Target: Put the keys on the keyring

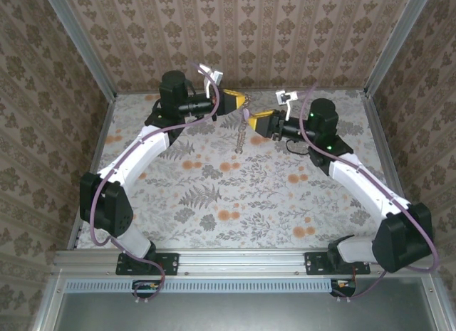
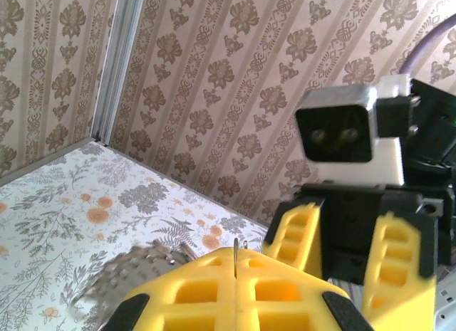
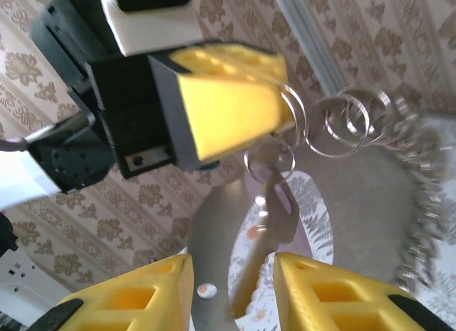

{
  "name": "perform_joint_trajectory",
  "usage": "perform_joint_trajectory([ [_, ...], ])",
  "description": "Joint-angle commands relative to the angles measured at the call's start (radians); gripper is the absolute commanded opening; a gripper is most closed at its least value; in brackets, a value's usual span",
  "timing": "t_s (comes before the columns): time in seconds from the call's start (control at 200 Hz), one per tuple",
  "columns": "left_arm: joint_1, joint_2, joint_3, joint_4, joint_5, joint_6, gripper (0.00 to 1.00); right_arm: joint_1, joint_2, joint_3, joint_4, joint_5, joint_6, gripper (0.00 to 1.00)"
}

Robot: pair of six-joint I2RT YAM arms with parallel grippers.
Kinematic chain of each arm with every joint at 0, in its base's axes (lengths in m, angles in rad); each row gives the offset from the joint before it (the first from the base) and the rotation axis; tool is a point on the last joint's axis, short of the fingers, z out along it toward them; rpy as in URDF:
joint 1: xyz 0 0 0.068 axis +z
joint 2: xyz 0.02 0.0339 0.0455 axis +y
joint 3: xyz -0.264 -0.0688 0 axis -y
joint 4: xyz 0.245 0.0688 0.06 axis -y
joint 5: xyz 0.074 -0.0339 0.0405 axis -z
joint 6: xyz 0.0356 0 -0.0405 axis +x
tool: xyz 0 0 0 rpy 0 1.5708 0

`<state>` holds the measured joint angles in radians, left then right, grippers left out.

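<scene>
Dangling keyring [image 1: 241, 139] pinched in closed left tool [image 2: 235, 270], key [image 3: 274, 217] between part-open right tool [image 3: 233, 267]

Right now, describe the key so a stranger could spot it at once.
At the far middle of the floral table, the two yellow grippers meet. The left gripper pinches the keyring of wire loops; the key dangles from it near the right gripper's open fingers. It alone is flat and solid, with a lilac head.

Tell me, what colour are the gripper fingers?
Yellow; the fingers show best in the left wrist view.
</scene>
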<state>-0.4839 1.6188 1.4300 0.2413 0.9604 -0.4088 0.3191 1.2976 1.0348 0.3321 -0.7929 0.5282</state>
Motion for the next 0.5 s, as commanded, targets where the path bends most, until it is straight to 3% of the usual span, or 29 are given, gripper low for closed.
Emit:
perform_joint_trajectory([
  [0.0,-0.004,-0.036,-0.008,0.083,-0.011,-0.040,0.00,-0.012,-0.049,-0.009,0.029,0.047,0.025,0.36],
  [0.495,-0.006,-0.040,-0.049,0.200,-0.028,-0.144,0.00,-0.012,0.086,0.061,0.341,0.189,0.273,0.36],
])
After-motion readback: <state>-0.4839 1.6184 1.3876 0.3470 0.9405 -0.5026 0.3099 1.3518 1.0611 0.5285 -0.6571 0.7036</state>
